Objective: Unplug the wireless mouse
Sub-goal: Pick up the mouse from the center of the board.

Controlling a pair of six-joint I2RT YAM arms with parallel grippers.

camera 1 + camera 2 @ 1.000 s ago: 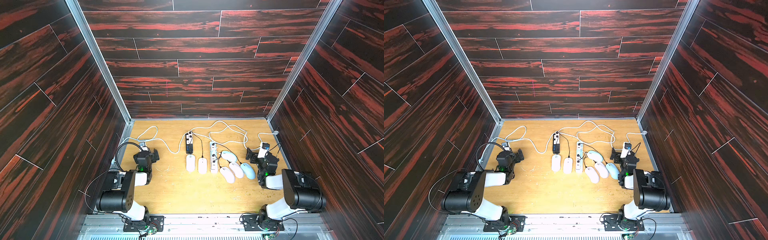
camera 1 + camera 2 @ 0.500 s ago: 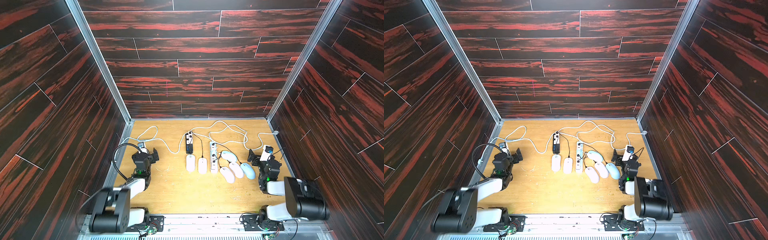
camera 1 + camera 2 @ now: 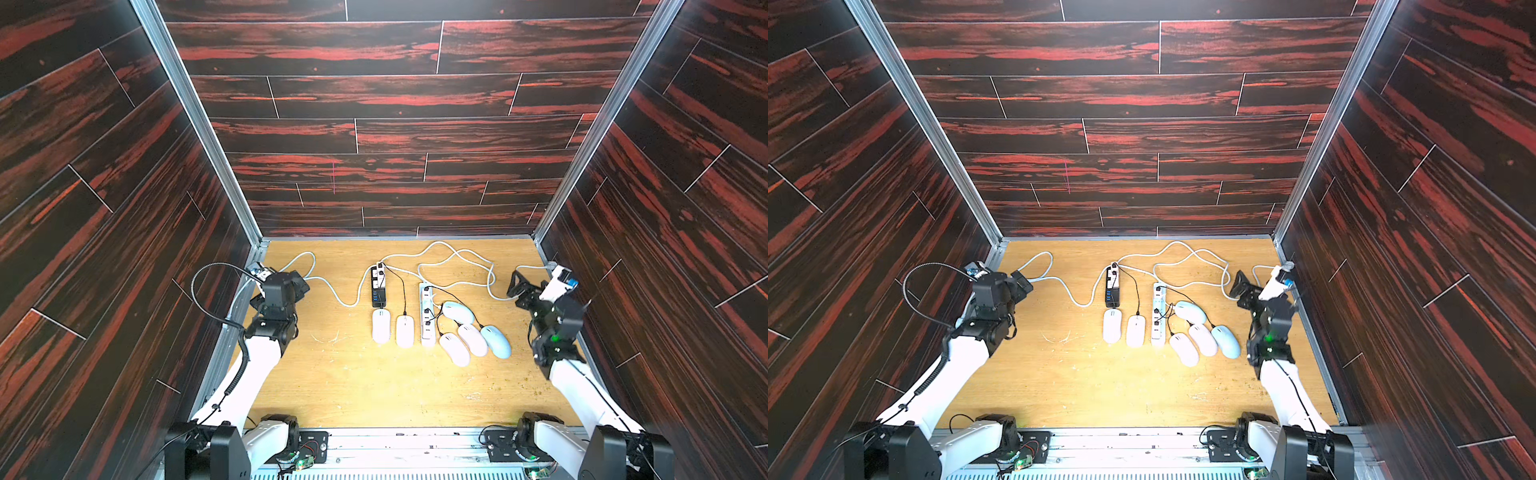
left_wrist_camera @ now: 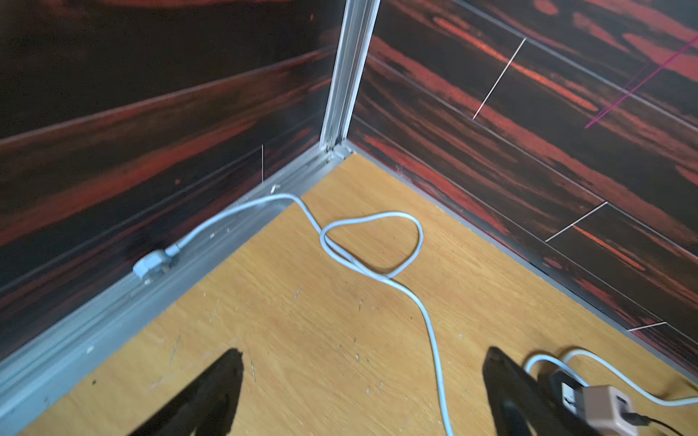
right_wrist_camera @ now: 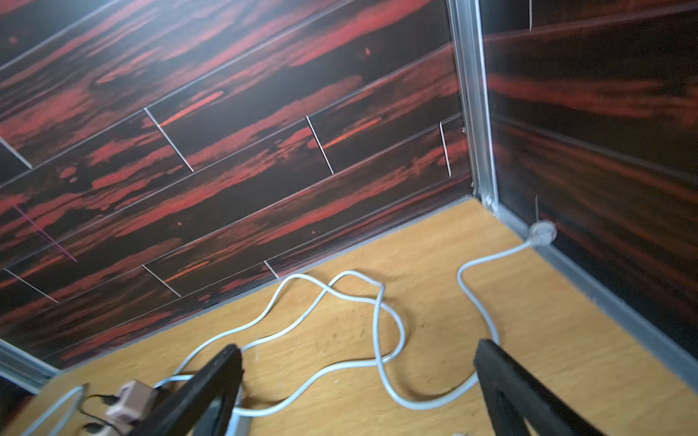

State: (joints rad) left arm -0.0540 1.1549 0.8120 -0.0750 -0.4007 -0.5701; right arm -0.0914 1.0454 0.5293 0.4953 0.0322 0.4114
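**Both end effectors wide and empty by the side walls**

The left end effector (image 3: pixel 298 283) and right end effector (image 3: pixel 518 286) stand with jaws spread wide, holding nothing. Between them, mid-tabletop (image 3: pixel 353 386), lie a black hub (image 3: pixel 378 287) and a white strip (image 3: pixel 427 318). The wireless mouse (image 3: pixel 381 326), seemingly the white one on a thin dark cord, lies just at the black hub's near end, beside another corded mouse (image 3: pixel 404 331). Four other mice (image 3: pixel 471 340) cluster right of the white strip. White cables (image 3: pixel 457 257) loop across the far part, toward both end effectors. The tabletop's near half lies open; dark walls (image 3: pixel 395 137) close three sides.
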